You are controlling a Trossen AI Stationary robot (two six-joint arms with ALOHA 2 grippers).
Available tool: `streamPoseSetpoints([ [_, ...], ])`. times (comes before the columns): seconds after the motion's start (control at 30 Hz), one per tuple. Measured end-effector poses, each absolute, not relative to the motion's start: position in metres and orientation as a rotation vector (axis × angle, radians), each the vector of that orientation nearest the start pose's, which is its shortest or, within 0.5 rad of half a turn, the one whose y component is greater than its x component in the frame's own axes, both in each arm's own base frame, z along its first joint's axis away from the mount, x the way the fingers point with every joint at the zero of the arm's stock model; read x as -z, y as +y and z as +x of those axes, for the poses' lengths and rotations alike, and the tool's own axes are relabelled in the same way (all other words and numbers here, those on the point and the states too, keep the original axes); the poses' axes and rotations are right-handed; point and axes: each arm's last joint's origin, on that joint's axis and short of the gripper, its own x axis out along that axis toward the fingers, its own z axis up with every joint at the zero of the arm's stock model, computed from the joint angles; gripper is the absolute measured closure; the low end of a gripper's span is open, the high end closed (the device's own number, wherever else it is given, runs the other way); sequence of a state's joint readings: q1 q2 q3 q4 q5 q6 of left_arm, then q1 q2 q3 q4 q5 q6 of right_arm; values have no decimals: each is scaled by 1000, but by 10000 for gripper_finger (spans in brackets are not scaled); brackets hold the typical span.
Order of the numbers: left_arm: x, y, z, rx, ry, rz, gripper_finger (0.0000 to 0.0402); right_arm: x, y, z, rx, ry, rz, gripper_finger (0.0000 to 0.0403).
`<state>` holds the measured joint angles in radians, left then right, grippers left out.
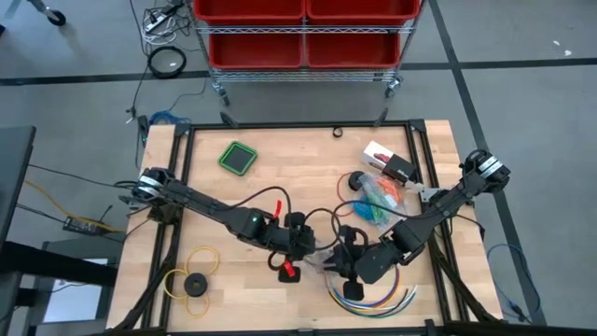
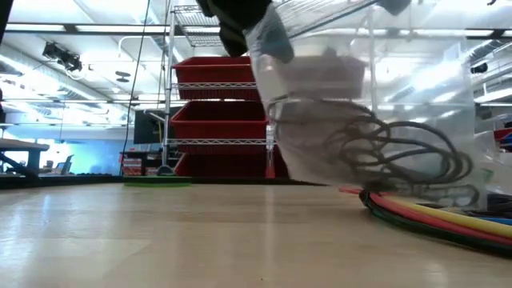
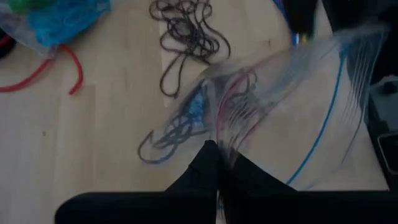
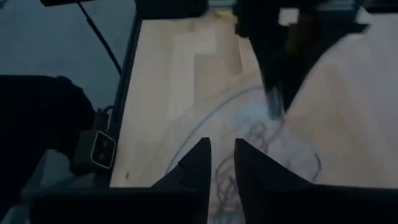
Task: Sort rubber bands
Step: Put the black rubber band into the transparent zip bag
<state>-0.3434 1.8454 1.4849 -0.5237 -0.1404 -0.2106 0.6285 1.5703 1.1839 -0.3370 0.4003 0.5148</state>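
Observation:
A clear zip bag with dark purple rubber bands inside hangs above the table's middle near side. My left gripper is shut on it. My right gripper is open just right of it, its fingers pointing down at the bag; whether they touch it I cannot tell. A loose bunch of dark bands lies on the wood beyond. Blue bands sit in another clear bag, which lies at the right with green and orange ones. My left gripper pinches the clear bag's edge between its two fingers, close to the pink and blue zip lines. The fingers slant down from the table's left. The bag hangs tilted, its lower part near the table, the dark bands sagging inside it.
Long multicoloured cables curve along the near edge, right under the bag. A yellow ring with a black disc lies near left. A green square pad lies far left, a white box far right, and a red piece near my left gripper.

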Motion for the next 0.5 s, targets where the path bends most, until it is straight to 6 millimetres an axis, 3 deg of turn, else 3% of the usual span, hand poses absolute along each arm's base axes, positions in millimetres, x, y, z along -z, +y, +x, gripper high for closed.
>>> streamPoseSetpoints([
  [0.2, -251, -130, 379, 33, 887, 58, 392, -263, 191, 275, -23, 732, 142, 317],
  [0.5, -247, -129, 370, -107, 943, 167, 392, -244, 199, 239, 86, 958, 139, 316],
])
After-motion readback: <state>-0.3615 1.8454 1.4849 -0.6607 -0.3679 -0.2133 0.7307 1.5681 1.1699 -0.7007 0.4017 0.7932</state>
